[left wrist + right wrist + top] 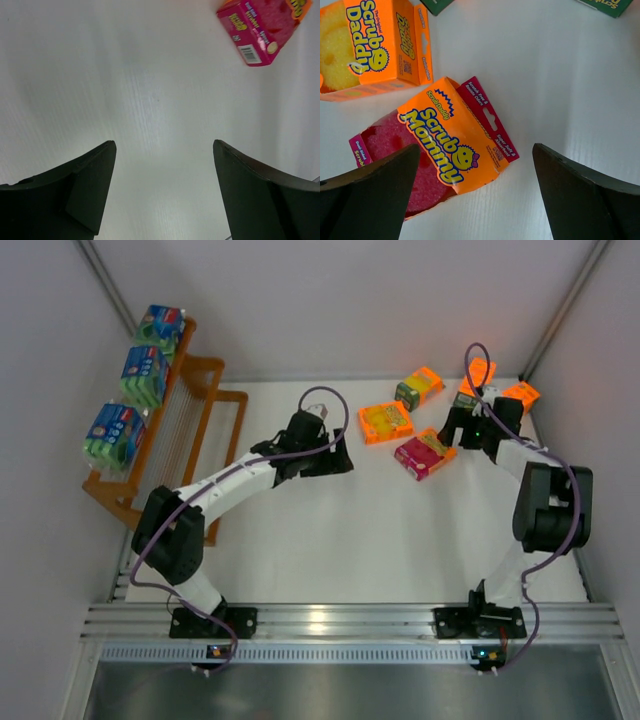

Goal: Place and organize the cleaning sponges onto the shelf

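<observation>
1. Rack (215,370): one, at the upper left.
2. Blue-green packs (160,325) (144,375) (115,432): three, at the upper left.
3. Orange packs (385,422) (419,387) (480,370) (522,393): four clearly seen, at the upper right. A possible fifth is too hidden to tell.
4. Pink pack (425,454): one, right of centre.
5. Arms (230,480) (545,500): two.

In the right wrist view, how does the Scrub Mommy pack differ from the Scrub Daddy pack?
The Scrub Mommy pack holds a pink sponge; the Scrub Daddy pack holds a yellow one. The Scrub Mommy pack has a magenta side strip; the Scrub Daddy pack's is orange. Both have orange fronts with a smiling face and lie on the white table.
</observation>
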Controlling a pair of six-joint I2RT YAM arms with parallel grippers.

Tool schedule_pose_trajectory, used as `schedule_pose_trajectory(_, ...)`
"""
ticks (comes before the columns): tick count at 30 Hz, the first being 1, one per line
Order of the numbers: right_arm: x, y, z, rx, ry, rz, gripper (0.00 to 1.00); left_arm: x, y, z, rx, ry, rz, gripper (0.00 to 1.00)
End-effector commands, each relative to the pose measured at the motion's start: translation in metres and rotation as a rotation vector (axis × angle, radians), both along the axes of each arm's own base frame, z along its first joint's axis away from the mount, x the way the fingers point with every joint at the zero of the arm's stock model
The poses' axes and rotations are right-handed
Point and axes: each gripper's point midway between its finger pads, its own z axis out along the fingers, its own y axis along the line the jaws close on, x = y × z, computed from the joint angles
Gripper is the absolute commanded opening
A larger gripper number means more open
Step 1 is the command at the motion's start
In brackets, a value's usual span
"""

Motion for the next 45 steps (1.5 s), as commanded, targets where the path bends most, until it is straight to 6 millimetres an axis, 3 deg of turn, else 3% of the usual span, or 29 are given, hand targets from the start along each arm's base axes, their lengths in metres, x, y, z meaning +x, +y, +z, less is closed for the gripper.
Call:
schedule_pose_trajectory(1, 0.019, 0.008, 0.011, -0.052, -0.082, 0.113, 0.97, 0.006, 0.002, 0.012, -0.092, -0.049, 0.066, 0.84)
schedule_pose_trajectory(2, 0.016, 0.011, 0.000, -0.039, -0.041, 0.131, 0.95, 0.003, 0.003, 0.006, -0.086, -0.040, 0.066, 0.84)
schedule_pose_trajectory(10, 0.017, 0.031, -0.011, 0.006, 0.026, 0.244, 0.92, 0.008, -0.003, -0.014, -0.070, -0.005, 0.059, 0.84)
schedule_pose_trajectory(18, 0.009, 0.044, -0.033, -0.028, 0.127, 0.296, 0.91, 0.008, -0.007, -0.020, -0.057, 0.000, 0.025, 0.83)
schedule_pose_trajectory(21, -0.007, 0.047, -0.043, -0.004, 0.185, 0.265, 0.86, 0.011, -0.006, -0.015, -0.054, -0.021, 0.025, 0.83)
schedule_pose_trajectory(23, -0.014, 0.053, -0.033, 0.044, 0.192, 0.212, 0.86, 0.015, -0.006, -0.011, -0.052, -0.034, 0.032, 0.83)
schedule_pose_trajectory(25, -0.033, 0.063, -0.043, 0.115, 0.248, 0.140, 0.85, 0.020, -0.008, -0.009, -0.045, -0.049, 0.028, 0.83)
schedule_pose_trajectory(26, -0.034, 0.066, -0.033, 0.110, 0.215, 0.113, 0.86, 0.022, -0.008, -0.008, -0.043, -0.054, 0.029, 0.82)
schedule_pose_trajectory(27, -0.052, 0.082, -0.046, 0.113, 0.259, 0.119, 0.86, 0.023, -0.009, -0.006, -0.042, -0.063, 0.028, 0.82)
schedule_pose_trajectory(29, -0.065, 0.099, -0.044, 0.086, 0.268, 0.078, 0.85, 0.025, -0.006, -0.006, -0.034, -0.068, 0.044, 0.82)
schedule_pose_trajectory(31, -0.090, 0.107, -0.060, 0.052, 0.338, 0.014, 0.84, 0.022, -0.002, -0.007, -0.023, -0.073, 0.046, 0.82)
schedule_pose_trajectory(34, -0.123, 0.120, -0.073, 0.011, 0.439, -0.156, 0.78, 0.022, 0.021, -0.005, 0.034, -0.118, 0.109, 0.81)
schedule_pose_trajectory(35, -0.138, 0.135, -0.076, 0.036, 0.486, -0.168, 0.77, 0.020, 0.028, -0.005, 0.050, -0.118, 0.126, 0.82)
schedule_pose_trajectory(36, -0.151, 0.142, -0.081, 0.110, 0.542, -0.259, 0.75, 0.018, 0.036, 0.010, 0.038, -0.142, 0.156, 0.82)
schedule_pose_trajectory(38, -0.162, 0.154, -0.079, 0.144, 0.539, -0.332, 0.72, 0.014, 0.062, 0.011, 0.076, -0.144, 0.242, 0.82)
schedule_pose_trajectory(39, -0.170, 0.159, -0.081, 0.187, 0.554, -0.402, 0.72, 0.008, 0.073, 0.024, 0.070, -0.158, 0.270, 0.82)
schedule_pose_trajectory(40, -0.167, 0.164, -0.072, 0.203, 0.509, -0.422, 0.71, 0.001, 0.084, 0.018, 0.090, -0.150, 0.289, 0.83)
schedule_pose_trajectory(43, -0.173, 0.192, -0.053, 0.241, 0.462, -0.443, 0.70, -0.013, 0.112, 0.030, 0.126, -0.190, 0.342, 0.84)
schedule_pose_trajectory(45, -0.179, 0.219, -0.043, 0.316, 0.469, -0.467, 0.69, -0.026, 0.127, 0.027, 0.157, -0.195, 0.359, 0.84)
